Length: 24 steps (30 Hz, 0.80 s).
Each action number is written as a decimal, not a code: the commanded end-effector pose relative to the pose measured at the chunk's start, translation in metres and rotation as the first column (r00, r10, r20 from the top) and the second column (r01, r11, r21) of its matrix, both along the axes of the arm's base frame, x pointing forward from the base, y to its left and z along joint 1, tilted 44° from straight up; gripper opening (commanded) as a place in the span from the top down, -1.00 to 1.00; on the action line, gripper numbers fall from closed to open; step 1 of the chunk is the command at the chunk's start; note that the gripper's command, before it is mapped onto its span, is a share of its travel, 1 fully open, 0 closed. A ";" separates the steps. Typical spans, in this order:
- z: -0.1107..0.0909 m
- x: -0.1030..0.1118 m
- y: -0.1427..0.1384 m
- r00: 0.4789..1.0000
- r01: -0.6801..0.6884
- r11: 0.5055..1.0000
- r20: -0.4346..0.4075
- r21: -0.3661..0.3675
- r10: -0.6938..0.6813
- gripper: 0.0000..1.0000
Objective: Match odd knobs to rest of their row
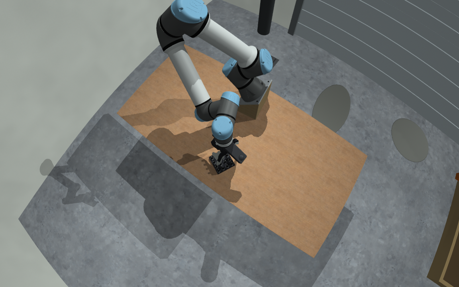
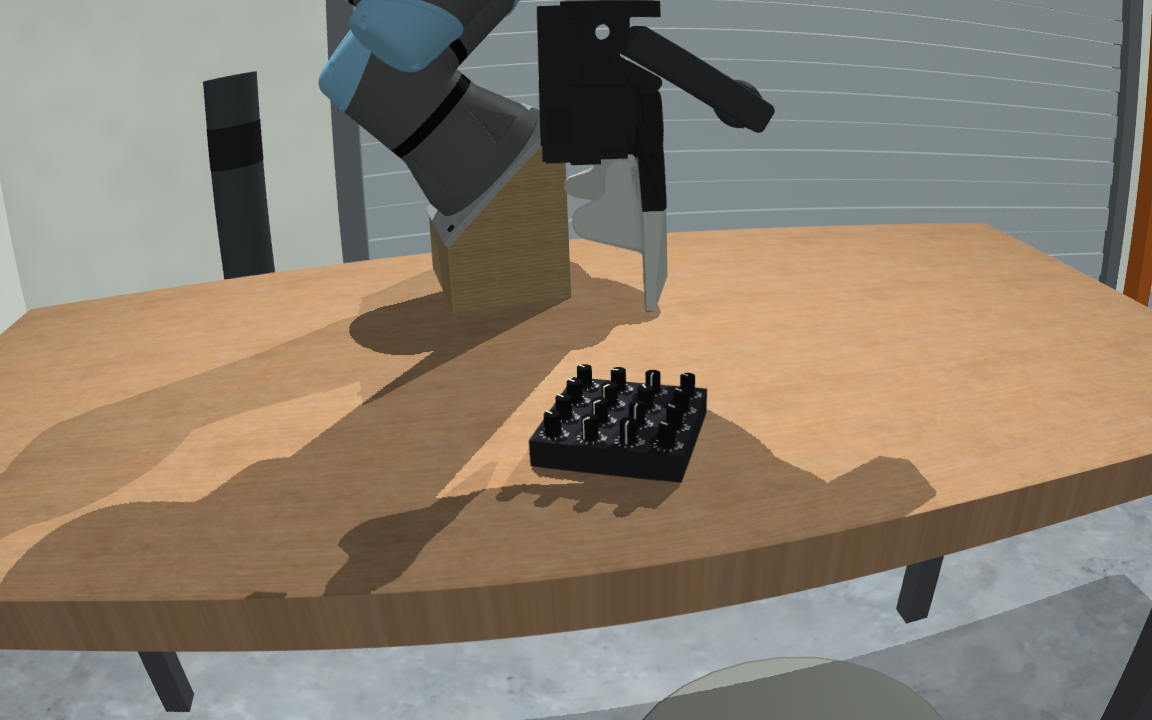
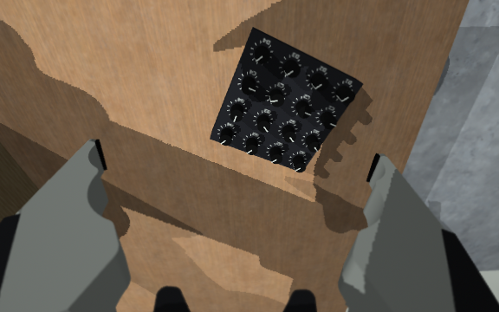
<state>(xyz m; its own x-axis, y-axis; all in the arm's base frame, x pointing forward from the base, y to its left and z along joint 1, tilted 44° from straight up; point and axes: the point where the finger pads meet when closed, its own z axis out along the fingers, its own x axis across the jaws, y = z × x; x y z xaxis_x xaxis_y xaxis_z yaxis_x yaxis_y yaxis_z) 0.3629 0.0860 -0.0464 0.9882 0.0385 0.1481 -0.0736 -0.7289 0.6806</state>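
Note:
The black knob box (image 1: 224, 167) (image 2: 602, 458) (image 3: 271, 71) lies flat on the wooden table (image 1: 295, 178) (image 2: 920, 358) (image 3: 167, 65), near its front edge. It carries several black knobs in rows, each with a white pointer line; one knob (image 3: 260, 53) sits at a far corner. My gripper (image 1: 220, 157) (image 2: 638, 268) (image 3: 241, 148) is open and empty. It hangs well above the table, a little behind the box, with the fingers pointing down. In the wrist view the box lies skewed beyond the fingertips, not between them.
The arm's wooden base block (image 1: 256, 109) (image 2: 499, 241) stands on the table behind the gripper. A black post (image 2: 235, 179) stands behind the table on the left. The table edge and the grey floor (image 3: 470, 130) run close to the box's right side in the wrist view.

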 end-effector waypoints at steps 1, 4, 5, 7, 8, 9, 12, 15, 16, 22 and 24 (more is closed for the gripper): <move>0.000 -0.001 -0.002 0.992 -0.096 0.995 -0.082 -0.002 0.096 -1.00; 0.000 -0.001 -0.004 0.982 -0.143 0.990 -0.127 -0.006 0.141 -1.00; 0.000 -0.001 -0.005 0.975 -0.166 0.986 -0.148 -0.007 0.163 -1.00; 0.000 -0.002 -0.006 0.961 -0.208 0.978 -0.189 -0.008 0.203 -1.00; 0.001 -0.002 -0.007 0.953 -0.229 0.973 -0.208 -0.008 0.222 -1.00; 0.001 -0.002 -0.008 0.944 -0.248 0.969 -0.226 -0.007 0.240 -1.00; 0.001 -0.003 -0.010 0.916 -0.302 0.953 -0.277 -0.004 0.289 -1.00; 0.001 -0.003 -0.012 0.888 -0.348 0.938 -0.321 0.002 0.330 -1.00; 0.001 -0.003 -0.012 0.878 -0.361 0.933 -0.334 0.004 0.342 -1.00; 0.002 -0.004 -0.014 0.843 -0.408 0.913 -0.379 0.013 0.382 -1.00; 0.002 -0.004 -0.015 0.828 -0.426 0.904 -0.396 0.017 0.397 -1.00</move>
<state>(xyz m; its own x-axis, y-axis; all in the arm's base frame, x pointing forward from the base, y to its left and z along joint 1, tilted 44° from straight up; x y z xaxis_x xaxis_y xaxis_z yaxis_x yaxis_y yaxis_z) 0.3590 0.0722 -0.0450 0.8852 0.4104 -0.2191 0.4447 -0.6079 0.6579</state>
